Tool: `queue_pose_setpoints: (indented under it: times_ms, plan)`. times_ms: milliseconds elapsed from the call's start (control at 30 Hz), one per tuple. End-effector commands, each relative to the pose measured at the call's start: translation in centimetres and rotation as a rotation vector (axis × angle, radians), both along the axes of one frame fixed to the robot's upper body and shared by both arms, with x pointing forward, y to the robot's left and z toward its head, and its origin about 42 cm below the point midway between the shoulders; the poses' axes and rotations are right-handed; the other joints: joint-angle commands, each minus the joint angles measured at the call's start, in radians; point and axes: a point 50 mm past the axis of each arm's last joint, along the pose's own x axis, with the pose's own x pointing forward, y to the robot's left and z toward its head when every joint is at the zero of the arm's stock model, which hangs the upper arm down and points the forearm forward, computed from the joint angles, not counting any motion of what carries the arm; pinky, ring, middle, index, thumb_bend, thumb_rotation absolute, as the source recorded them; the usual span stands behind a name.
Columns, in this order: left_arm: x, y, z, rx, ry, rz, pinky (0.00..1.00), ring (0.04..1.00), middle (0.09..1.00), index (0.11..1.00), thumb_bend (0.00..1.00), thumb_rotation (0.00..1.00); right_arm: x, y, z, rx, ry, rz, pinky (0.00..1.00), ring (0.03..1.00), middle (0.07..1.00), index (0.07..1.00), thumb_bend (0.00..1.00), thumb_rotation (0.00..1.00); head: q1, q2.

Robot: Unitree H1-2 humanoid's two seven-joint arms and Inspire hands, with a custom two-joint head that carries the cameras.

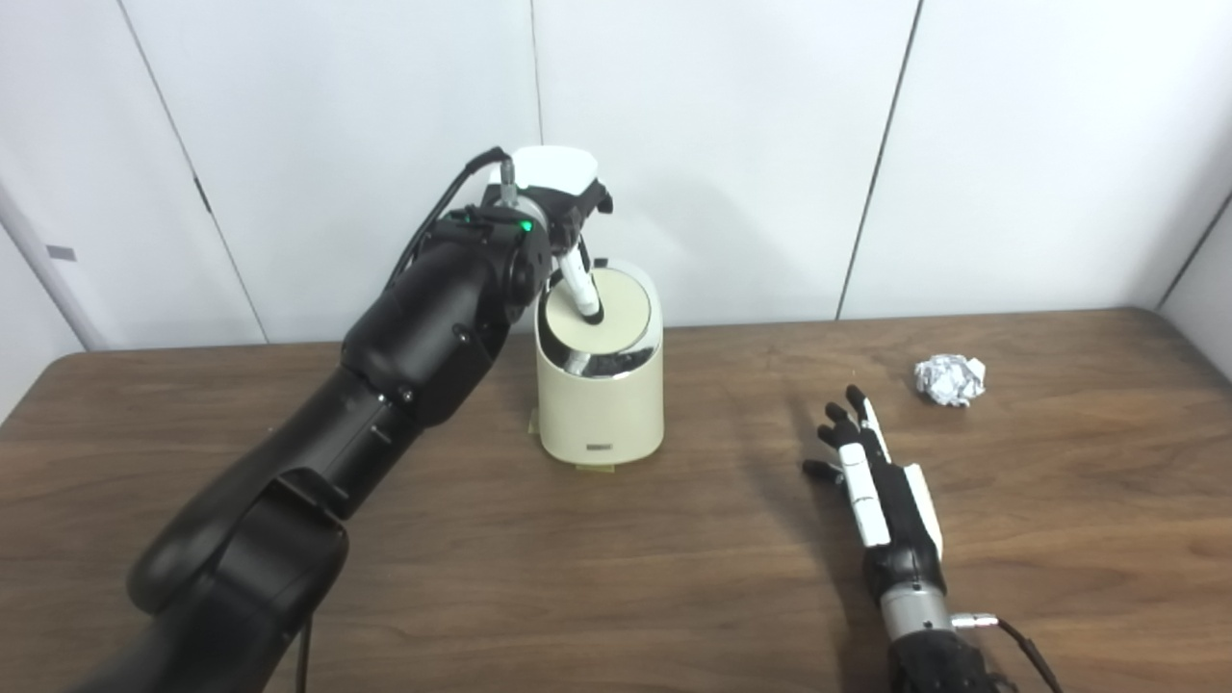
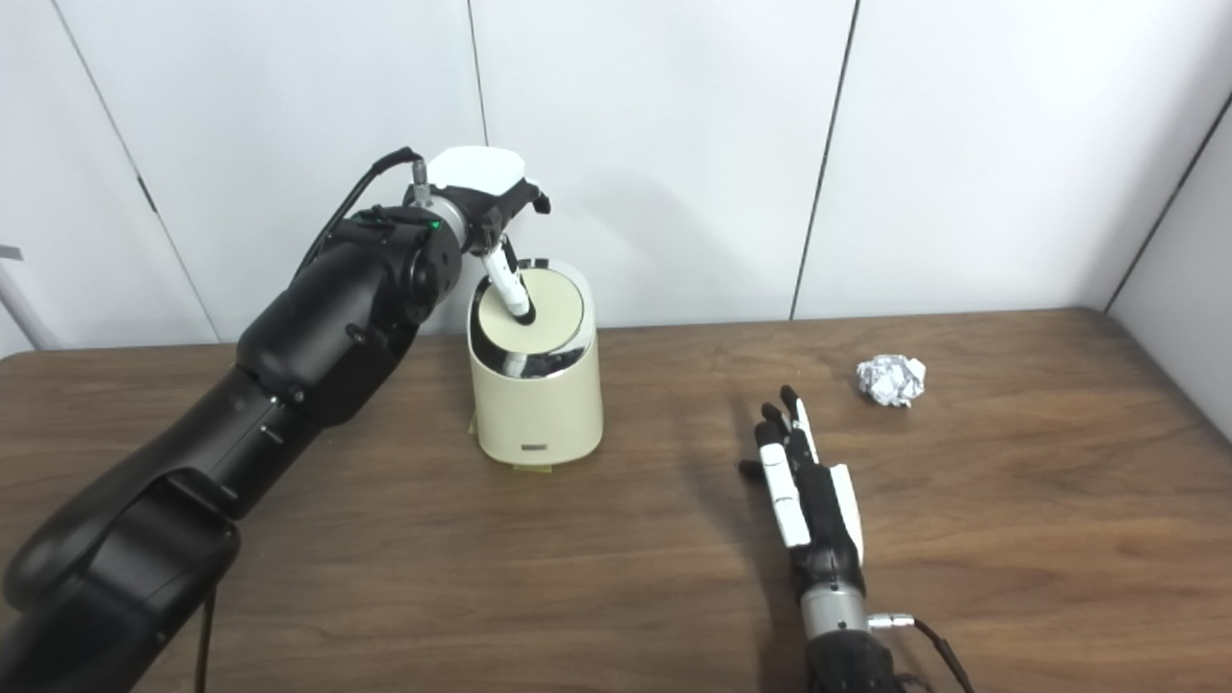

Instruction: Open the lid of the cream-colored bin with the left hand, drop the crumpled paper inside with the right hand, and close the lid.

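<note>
Now the left hand (image 1: 563, 207) pokes one finger down on the lid (image 1: 592, 313) of the cream bin (image 1: 602, 404), holding nothing. Off to the right, the crumpled paper (image 1: 950, 379) sits on the counter (image 1: 616, 577); it looks light and squishy, so pinch it gently around its middle. Near it, the right hand (image 1: 881, 486) hovers above the counter, fingers spread and empty.

What the head cameras cannot settle

The left robot hand (image 1: 563, 207) is seen from behind: one finger reaches down onto the round cream lid (image 1: 599, 310) of the cream-coloured cylindrical bin (image 1: 602, 409), but the black forearm (image 1: 423, 318) hides the rest, so its closure cannot be told. The small label (image 1: 600, 448) low on the bin is too small to read. Both arms and the dark wooden counter (image 1: 616, 577) are cut off by the bottom edge.
</note>
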Motion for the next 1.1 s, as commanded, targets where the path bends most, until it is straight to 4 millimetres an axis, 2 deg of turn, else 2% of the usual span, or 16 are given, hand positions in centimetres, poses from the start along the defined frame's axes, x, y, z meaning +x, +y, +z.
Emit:
queue_pose_setpoints:
  times_ms: [0,267,433,633,733,900,1067]
  plan:
    - [0.3,0.0,3.3,0.009,-0.081,0.002,0.84,0.935,0.951,0.901,0.93,0.08,-0.3,1.1,-1.6,0.008,0.06,0.022,0.88,0.907,0.939,0.986,0.49,1.0,-0.003,0.002]
    - [0.5,0.2,2.2,0.019,-0.065,-0.003,0.87,0.951,0.948,0.909,0.94,0.11,-0.2,1.3,-2.0,-0.008,0.062,0.029,0.88,0.898,0.934,0.981,0.48,1.0,-0.009,-0.004]
    - [0.3,-0.2,0.9,0.027,-0.059,-0.029,0.95,0.983,0.958,0.917,0.94,0.09,-0.2,1.6,-1.7,-0.005,0.062,0.023,0.88,0.906,0.936,0.984,0.49,1.0,-0.014,0.001]
    - [-0.1,-0.9,-0.9,0.09,-0.081,-0.066,0.93,0.967,0.949,0.919,0.95,0.11,-0.2,1.9,-1.1,0.021,0.059,0.011,0.89,0.91,0.94,0.984,0.51,1.0,-0.024,0.009]
    - [-0.4,-1.0,-1.7,0.108,-0.095,-0.078,0.95,0.96,0.943,0.919,0.96,0.08,-0.3,2.0,-0.7,0.026,0.052,0.006,0.89,0.908,0.936,0.98,0.5,1.0,-0.025,0.016]
    - [-0.9,-1.0,-1.7,0.118,-0.105,-0.087,0.95,0.96,0.937,0.918,0.97,0.09,-0.4,2.0,-0.4,0.027,0.057,-0.009,0.88,0.903,0.937,0.974,0.49,1.0,-0.028,0.02]
    - [-1.0,-0.7,-0.7,0.081,-0.1,-0.092,0.94,0.968,0.944,0.919,0.92,0.09,-0.3,2.0,-0.3,0.026,0.06,-0.011,0.88,0.905,0.936,0.975,0.47,1.0,-0.026,0.022]
